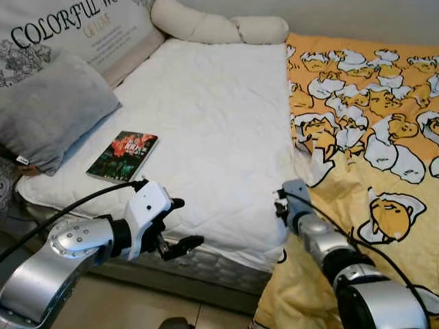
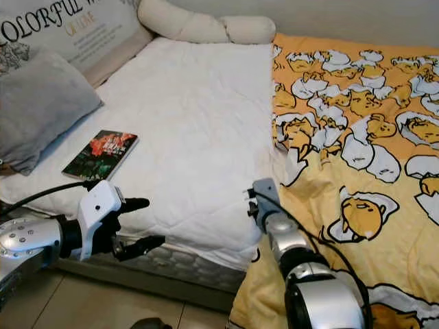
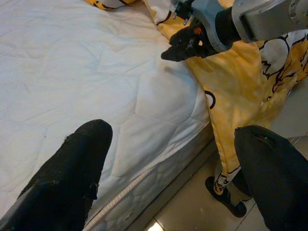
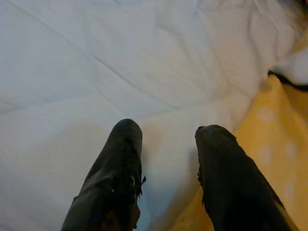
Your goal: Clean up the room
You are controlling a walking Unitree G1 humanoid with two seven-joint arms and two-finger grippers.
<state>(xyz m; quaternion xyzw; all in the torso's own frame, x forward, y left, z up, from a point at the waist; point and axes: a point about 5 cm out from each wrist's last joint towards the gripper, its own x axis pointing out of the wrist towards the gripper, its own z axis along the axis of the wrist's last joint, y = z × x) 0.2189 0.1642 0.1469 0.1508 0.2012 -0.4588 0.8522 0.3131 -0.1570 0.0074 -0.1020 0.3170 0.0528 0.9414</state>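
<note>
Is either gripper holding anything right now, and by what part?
Nothing is held. The left gripper is open at the mattress edge; the right gripper is open over the yellow blanket edge, gripping nothing.

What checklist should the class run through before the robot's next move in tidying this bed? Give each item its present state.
1. Left pincer open and empty, at the mattress's near edge: ok.
2. Right pincer open, holding nothing: ok.
3. Right pincer at the yellow blanket edge, where it meets the white mattress pad: ok.
4. Blanket spread over the whole bed: not ok; it covers the robot's right side and hangs over the near edge.
5. Book put away: not ok; it lies on the pad beside the grey pillow.
6. Right pincer touching the fabric: cannot tell.
</note>
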